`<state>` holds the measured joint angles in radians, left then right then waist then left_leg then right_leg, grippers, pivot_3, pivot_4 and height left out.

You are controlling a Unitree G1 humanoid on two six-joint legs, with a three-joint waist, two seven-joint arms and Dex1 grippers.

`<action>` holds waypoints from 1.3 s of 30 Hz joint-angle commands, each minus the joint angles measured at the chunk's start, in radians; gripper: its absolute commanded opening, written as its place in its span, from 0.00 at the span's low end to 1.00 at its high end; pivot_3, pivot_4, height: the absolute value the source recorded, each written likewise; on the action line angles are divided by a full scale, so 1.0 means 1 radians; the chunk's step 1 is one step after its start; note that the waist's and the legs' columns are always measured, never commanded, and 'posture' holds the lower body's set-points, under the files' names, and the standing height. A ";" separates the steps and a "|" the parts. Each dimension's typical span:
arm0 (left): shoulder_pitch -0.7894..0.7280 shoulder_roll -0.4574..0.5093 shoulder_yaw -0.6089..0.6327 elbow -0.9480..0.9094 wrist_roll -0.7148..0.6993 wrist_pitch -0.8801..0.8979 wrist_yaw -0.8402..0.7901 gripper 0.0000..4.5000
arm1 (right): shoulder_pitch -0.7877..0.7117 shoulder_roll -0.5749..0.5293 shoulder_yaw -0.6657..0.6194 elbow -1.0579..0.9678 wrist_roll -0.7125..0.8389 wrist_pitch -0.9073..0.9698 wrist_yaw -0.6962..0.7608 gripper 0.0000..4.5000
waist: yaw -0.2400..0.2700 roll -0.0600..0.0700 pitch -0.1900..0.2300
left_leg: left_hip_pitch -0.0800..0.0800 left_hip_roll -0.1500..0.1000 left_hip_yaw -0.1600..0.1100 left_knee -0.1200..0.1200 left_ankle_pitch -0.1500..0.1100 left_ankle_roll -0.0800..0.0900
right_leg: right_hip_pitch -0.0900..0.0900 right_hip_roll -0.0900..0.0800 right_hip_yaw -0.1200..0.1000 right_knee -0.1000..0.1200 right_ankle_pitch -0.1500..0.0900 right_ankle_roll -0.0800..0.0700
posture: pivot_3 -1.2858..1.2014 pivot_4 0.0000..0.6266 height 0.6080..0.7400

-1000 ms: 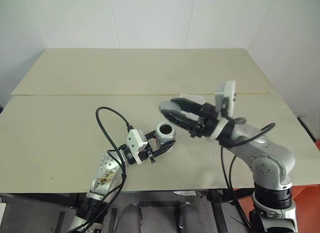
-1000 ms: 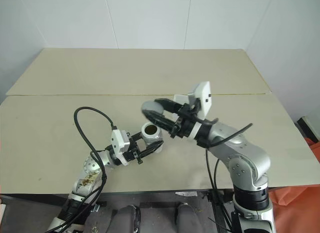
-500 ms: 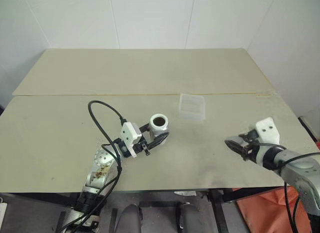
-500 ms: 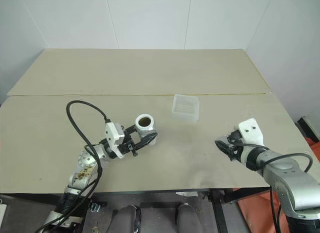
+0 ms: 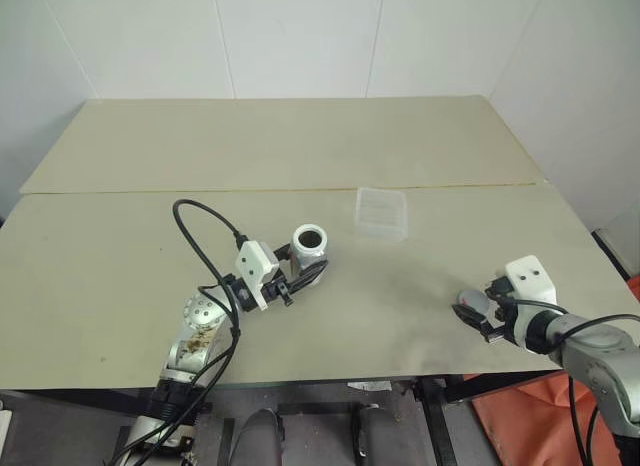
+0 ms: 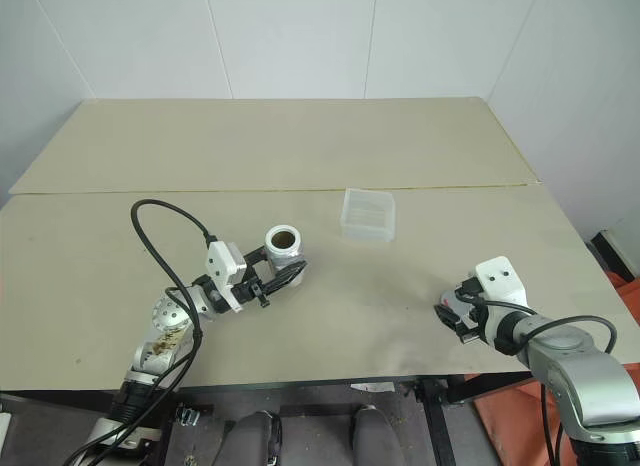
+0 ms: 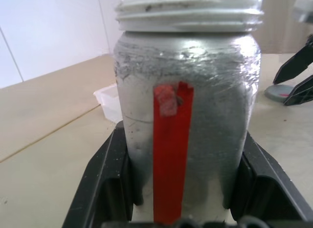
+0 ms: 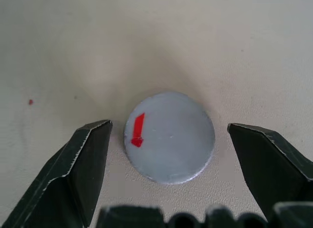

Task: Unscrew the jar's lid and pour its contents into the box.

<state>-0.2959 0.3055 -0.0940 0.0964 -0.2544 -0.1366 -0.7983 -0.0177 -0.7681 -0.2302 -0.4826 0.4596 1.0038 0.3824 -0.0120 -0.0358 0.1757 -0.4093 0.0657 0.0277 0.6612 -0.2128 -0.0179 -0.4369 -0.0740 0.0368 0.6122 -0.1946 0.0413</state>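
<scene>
The jar [image 5: 310, 246] stands upright with its mouth uncovered and dark contents inside, a red stripe down its side [image 7: 172, 140]. My left gripper [image 5: 305, 272] is shut on the jar's lower body, left of the table's centre. The grey lid [image 8: 169, 136], marked with a red dash, lies flat on the table at the right front. My right gripper [image 5: 478, 317] is open around it, a finger [image 8: 80, 164] on each side and neither touching. The clear box [image 5: 383, 213] sits on the table beyond and to the right of the jar, apart from both grippers.
The beige table [image 5: 130, 276] has a seam [image 5: 150, 192] running across behind the box. Its front edge lies close below both grippers. A black cable [image 5: 200, 236] loops up from my left arm.
My right gripper swung from over the jar down to the right front of the table, then opened, leaving the lid lying there. The left gripper and jar shifted slightly left.
</scene>
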 commanded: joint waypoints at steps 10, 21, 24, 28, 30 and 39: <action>-0.457 0.013 -0.019 0.500 0.219 -0.180 0.093 0.45 | -0.190 0.012 -0.114 -0.242 0.118 0.084 -0.027 1.00 | 0.007 -0.001 0.000 | -0.002 -0.001 -0.001 0.000 0.000 0.001 | 0.000 0.001 0.001 -0.002 0.003 0.005 | 0.52 0.24 1.00; -1.073 -0.088 -0.350 1.186 0.777 -0.410 0.645 0.45 | -0.172 0.082 -0.077 -0.284 0.101 0.056 -0.063 1.00 | 0.025 -0.002 0.001 | -0.010 -0.007 -0.001 0.000 -0.002 0.004 | -0.002 -0.003 0.002 -0.006 0.004 0.008 | 0.52 0.24 1.00; -1.152 -0.120 -0.467 1.236 0.922 -0.386 0.784 0.45 | -0.162 0.092 -0.087 -0.307 0.105 0.062 -0.076 1.00 | 0.024 -0.002 0.001 | -0.012 -0.008 -0.001 0.000 -0.003 0.004 | -0.004 -0.003 0.003 -0.007 0.004 0.008 | 0.52 0.24 1.00; -1.247 -0.162 -0.708 1.276 1.188 -0.322 1.007 0.45 | -0.136 0.098 -0.107 -0.346 0.111 0.076 -0.091 1.00 | 0.025 -0.003 0.002 | -0.014 -0.009 -0.002 0.000 -0.003 0.004 | -0.008 -0.003 0.004 -0.006 0.004 0.008 | 0.52 0.24 1.00; -1.274 -0.183 -0.795 1.292 1.278 -0.292 1.056 0.45 | -0.123 0.103 -0.120 -0.366 0.115 0.084 -0.103 1.00 | 0.025 -0.003 0.002 | -0.015 -0.009 -0.002 0.000 -0.003 0.004 | -0.008 -0.004 0.004 -0.005 0.001 0.013 | 0.52 0.24 1.00; -1.344 -0.243 -1.087 1.329 1.581 -0.160 1.170 0.45 | -0.054 0.156 -0.195 -0.466 0.129 0.144 -0.174 1.00 | 0.024 -0.004 0.002 | -0.015 -0.012 -0.002 0.000 -0.003 0.004 | -0.012 -0.005 0.007 -0.001 0.000 0.014 | 0.52 0.24 1.00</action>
<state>-1.5890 0.0671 -1.1629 1.4193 1.3023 -0.3323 0.3695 -0.0690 -0.6147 -0.3849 -0.8968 0.5757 1.1395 0.2272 0.0115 -0.0394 0.1775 -0.4248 0.0538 0.0254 0.6611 -0.2155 -0.0142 -0.4500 -0.0783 0.0445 0.6118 -0.1947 0.0556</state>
